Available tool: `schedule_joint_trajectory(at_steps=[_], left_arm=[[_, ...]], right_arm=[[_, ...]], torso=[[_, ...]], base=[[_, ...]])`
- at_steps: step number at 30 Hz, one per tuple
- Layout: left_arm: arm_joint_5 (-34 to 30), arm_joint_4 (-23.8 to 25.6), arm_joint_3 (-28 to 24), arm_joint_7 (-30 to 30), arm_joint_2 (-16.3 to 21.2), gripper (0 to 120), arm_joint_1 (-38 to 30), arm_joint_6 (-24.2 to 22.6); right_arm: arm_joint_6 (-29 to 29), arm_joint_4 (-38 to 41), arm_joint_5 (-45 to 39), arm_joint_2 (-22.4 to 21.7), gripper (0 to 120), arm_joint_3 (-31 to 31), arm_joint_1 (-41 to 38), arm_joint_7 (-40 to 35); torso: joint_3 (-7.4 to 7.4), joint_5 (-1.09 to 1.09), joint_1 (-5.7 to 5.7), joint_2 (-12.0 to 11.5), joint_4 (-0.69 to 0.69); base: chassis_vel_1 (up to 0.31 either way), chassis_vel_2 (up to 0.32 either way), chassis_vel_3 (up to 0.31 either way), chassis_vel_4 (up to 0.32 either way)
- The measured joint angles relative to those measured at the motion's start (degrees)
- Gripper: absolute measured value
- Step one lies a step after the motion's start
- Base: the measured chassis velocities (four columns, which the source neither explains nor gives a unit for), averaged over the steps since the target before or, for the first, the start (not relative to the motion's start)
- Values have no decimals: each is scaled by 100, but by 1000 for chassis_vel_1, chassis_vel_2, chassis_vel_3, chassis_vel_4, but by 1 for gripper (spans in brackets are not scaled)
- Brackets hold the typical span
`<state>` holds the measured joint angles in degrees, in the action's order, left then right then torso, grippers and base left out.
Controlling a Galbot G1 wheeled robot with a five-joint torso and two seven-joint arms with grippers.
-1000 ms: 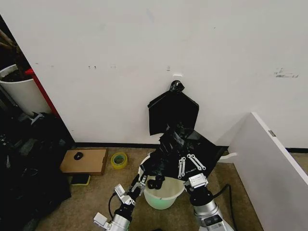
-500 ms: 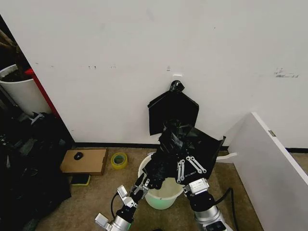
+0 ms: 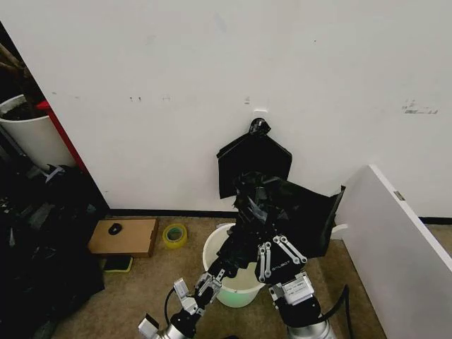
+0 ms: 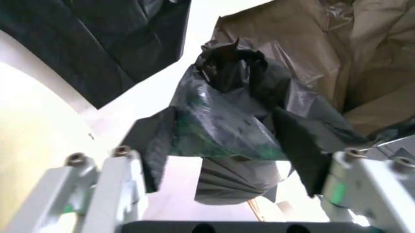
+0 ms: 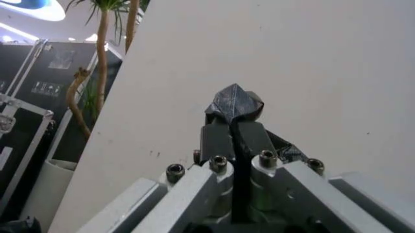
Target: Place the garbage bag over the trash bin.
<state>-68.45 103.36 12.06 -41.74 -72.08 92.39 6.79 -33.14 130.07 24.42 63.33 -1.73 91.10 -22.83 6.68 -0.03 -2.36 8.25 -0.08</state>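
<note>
Still unlined, the round white plastic trash bin (image 3: 229,272) has the crinkly black plastic garbage bag (image 3: 286,212) held just above it, right gripper (image 5: 234,128) clamped on a fold, left gripper (image 4: 227,160) spread around another

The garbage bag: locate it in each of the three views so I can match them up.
Head view: the thin, crinkly black plastic garbage bag hangs mid-frame above the round white plastic trash bin, held up by the right gripper.
Left wrist view: the bag spreads between the left gripper's open jaws.
Right wrist view: a pinched tuft of it pokes out of the shut jaws.
Shared landmark: the white wall behind.
</note>
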Motion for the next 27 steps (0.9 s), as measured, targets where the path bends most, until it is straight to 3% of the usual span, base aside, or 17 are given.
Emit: schedule_joint_trajectory(at_steps=[12,21,27], left_arm=[[-3,-135,2,-113,12,2,-172,-17],[136,-228,57,-110,0,0,-243,35],[1120,-260,162,140,101,0,-214,647]], right_arm=[[1,-145,-59,24,0,26,-205,36],[1,-249,-148,25,0,27,-329,28],[37,-509,-467,41,0,-89,-647,27]], torso=[[0,0,0,0,0],[0,0,0,0,0],[0,0,0,0,1]], base=[[0,0,0,0],[0,0,0,0],[0,0,0,0]])
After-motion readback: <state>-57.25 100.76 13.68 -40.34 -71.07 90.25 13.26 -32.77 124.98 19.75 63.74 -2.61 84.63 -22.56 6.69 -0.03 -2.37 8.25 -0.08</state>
